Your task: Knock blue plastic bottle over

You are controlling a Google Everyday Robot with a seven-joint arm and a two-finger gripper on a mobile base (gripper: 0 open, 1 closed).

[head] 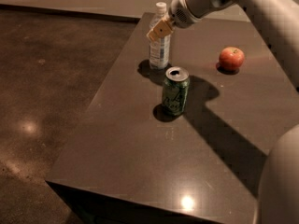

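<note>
The blue plastic bottle stands upright near the table's far left edge; it is clear, with a white cap and a blue-and-white label. My gripper reaches in from the upper right, and its tan fingertips sit in front of the bottle's upper body, just below the cap. The arm stretches back to the top right of the view.
A green soda can stands upright, opened, just in front of the bottle. A red apple lies to the right. The dark table's left edge drops to a brown floor. The robot's body fills the lower right corner.
</note>
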